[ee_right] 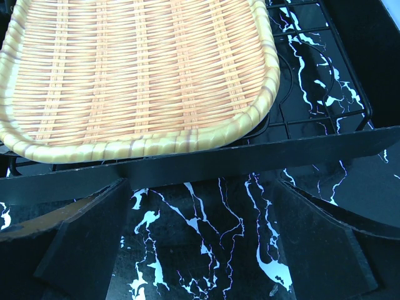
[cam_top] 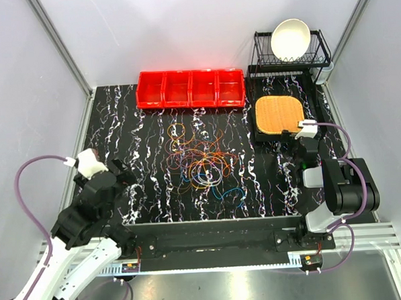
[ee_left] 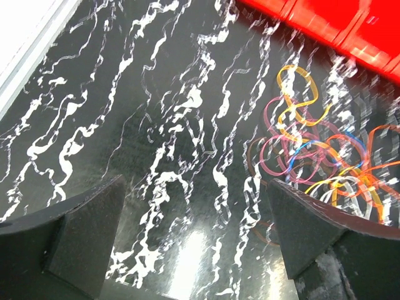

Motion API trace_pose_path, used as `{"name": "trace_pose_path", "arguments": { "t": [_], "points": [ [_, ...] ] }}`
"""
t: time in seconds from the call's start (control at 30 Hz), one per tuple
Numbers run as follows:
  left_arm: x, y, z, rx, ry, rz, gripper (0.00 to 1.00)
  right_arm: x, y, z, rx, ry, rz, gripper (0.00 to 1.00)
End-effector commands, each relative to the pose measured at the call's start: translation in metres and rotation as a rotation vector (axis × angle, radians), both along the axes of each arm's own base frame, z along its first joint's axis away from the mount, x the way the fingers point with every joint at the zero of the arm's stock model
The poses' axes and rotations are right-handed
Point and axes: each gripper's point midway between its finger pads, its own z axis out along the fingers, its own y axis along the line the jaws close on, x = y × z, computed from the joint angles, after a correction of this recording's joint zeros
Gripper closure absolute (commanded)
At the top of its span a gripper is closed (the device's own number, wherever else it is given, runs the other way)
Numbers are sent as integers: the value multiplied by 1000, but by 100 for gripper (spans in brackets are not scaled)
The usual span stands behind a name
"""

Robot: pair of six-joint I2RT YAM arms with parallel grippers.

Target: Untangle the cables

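The cables (cam_top: 202, 162) lie in a loose tangle of orange, yellow, red, blue and white loops at the middle of the black marbled table. In the left wrist view the cables (ee_left: 325, 156) sit up and to the right of the jaws. My left gripper (cam_top: 124, 175) hovers left of the tangle, open, with nothing between its fingers (ee_left: 94, 231). Over at the right my right gripper (cam_top: 304, 152) stands open and empty just in front of the black tray. Only bare table shows between its fingers (ee_right: 81, 244).
A row of red bins (cam_top: 190, 89) stands at the back. A woven wicker plate (cam_top: 278, 113) rests on a black tray (cam_top: 259, 137) at the back right. Behind it a wire rack (cam_top: 320, 52) holds a white bowl (cam_top: 290, 38). White walls surround the table.
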Motion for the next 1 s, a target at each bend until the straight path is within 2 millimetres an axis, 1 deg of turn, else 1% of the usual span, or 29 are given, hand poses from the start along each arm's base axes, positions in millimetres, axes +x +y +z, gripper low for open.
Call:
{"name": "trace_pose_path", "arguments": {
  "t": [0.0,0.03,0.07,0.1,0.13,0.17,0.23,0.27,0.3,0.37,0.4,0.43,0.47,0.53,0.63,0.73,0.8,0.83,0.9,0.93,0.97],
  "points": [
    [6,-2,25,-76,-130,3,1,20,1,40,7,-154,6,0],
    [7,-4,29,-82,-148,-7,1,20,1,41,9,-156,6,0],
    [9,-11,31,-67,-153,-59,1,20,1,40,7,-154,6,0],
    [13,-20,41,-78,-193,-105,1,20,1,41,9,-156,6,0],
    [15,-29,40,-68,-194,-159,1,20,1,41,6,-156,6,0],
    [15,-43,39,-51,-188,-255,1,20,1,41,9,-156,6,0],
    [14,-57,37,-50,-185,-341,1,20,1,41,8,-158,6,0],
    [11,-68,37,-33,-181,-419,1,20,1,40,9,-155,6,1],
    [11,-70,35,-31,-174,-431,1,20,1,41,7,-156,6,0],
    [13,-70,24,-24,-138,-418,1,20,1,41,9,-156,6,0],
    [14,-70,13,-4,-89,-419,1,20,1,41,7,-156,6,0],
    [14,-71,13,0,-71,-420,1,20,2,40,7,-154,7,0],
    [16,-70,3,18,-19,-409,1,19,2,39,8,-150,7,0],
    [17,-70,2,40,10,-412,1,19,2,39,8,-150,7,0],
    [18,-74,-6,55,51,-430,1,20,2,41,7,-154,7,0],
    [17,-78,-6,45,52,-449,1,20,2,40,9,-151,7,0],
    [15,-76,-4,47,41,-449,1,21,1,39,9,-145,5,0],
    [15,-75,-4,43,36,-445,1,17,0,39,13,-151,-6,0],
    [13,-74,-3,37,22,-441,1,13,9,52,3,-188,50,0],
    [13,-73,-4,39,20,-440,1,11,13,91,-5,-264,45,0],
    [14,-73,-3,37,14,-439,1,2,12,71,22,-116,28,0]
  ]
}}
